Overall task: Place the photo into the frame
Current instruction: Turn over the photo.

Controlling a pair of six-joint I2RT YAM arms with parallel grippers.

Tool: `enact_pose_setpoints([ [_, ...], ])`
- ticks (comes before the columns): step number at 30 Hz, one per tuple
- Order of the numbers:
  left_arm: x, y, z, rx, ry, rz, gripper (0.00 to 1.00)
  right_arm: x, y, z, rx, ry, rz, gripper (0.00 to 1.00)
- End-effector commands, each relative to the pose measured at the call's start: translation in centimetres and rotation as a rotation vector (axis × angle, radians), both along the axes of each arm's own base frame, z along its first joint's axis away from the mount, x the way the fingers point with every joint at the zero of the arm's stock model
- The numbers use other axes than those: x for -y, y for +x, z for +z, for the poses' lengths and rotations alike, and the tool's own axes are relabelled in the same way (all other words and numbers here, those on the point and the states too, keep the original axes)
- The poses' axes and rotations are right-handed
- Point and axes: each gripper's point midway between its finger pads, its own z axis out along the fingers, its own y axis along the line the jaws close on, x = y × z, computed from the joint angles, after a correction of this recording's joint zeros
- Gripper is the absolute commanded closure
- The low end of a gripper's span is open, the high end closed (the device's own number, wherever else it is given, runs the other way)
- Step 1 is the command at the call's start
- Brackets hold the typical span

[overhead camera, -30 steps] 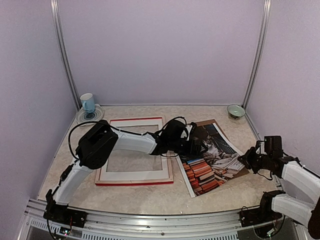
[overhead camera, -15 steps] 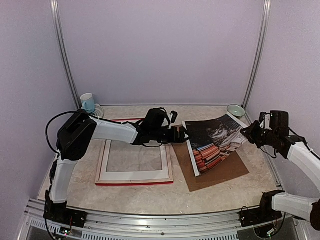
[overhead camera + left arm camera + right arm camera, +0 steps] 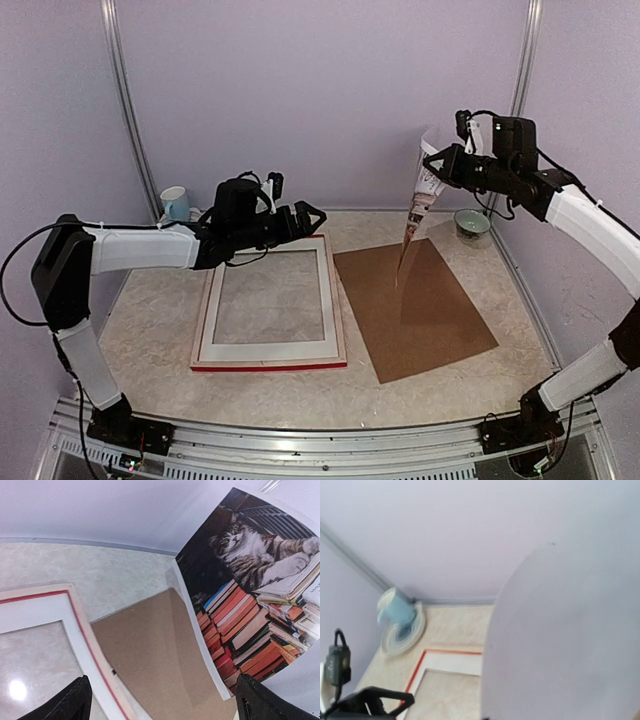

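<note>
High over the bench (image 3: pixel 300 395) the closed right pincer (image 3: pixel 445 166) pinches one edge of the photo (image 3: pixel 424 192), probably light, floppy and easily creased; the left pincer (image 3: pixel 316 214) gapes empty.

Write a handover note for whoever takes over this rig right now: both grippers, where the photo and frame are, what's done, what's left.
Left gripper: open, empty, hovering over the frame's far right corner.
Right gripper: shut on the cat photo, held high.
Photo: hanging curled above the brown backing board.
Frame: flat on the table beside the board, white mat in it, opening bare.
Done: photo picked up.
Left: carry it over and lay it into the frame.
</note>
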Motion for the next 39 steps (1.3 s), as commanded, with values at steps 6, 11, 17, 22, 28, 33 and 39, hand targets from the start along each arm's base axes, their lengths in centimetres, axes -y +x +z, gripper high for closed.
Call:
enact_pose_setpoints([
  [6,-12.1,-0.3,-2.5,-0.057,0.056,0.354,0.01,-14.1,0.4,-5.8,0.011,-0.271,0.385,1.00],
  [11,-16.5,-1.9,-2.4,-0.063,0.044,0.479,0.01,-19.8,-1.2,-7.9,0.027,-0.342,0.540,1.00],
  [17,-19.3,-3.2,-2.0,-0.057,0.056,0.563,0.01,-24.0,-3.1,-7.8,0.057,-0.352,0.636,0.99],
  [22,-21.2,-4.1,-4.2,-0.103,0.087,0.621,0.01,-26.7,-6.1,-10.3,0.030,-0.385,0.699,0.98],
  [28,-23.6,-6.1,-4.7,-0.095,0.055,0.697,0.01,-28.5,-8.3,-14.5,-0.030,-0.416,0.722,0.98],
  [33,-24.3,-6.6,-4.4,-0.090,0.064,0.712,0.01,-29.7,-10.1,-16.6,-0.051,-0.443,0.757,0.97],
  [39,-24.4,-6.9,-5.1,-0.112,0.066,0.716,0.01,-30.4,-12.3,-18.6,-0.074,-0.477,0.801,0.95],
])
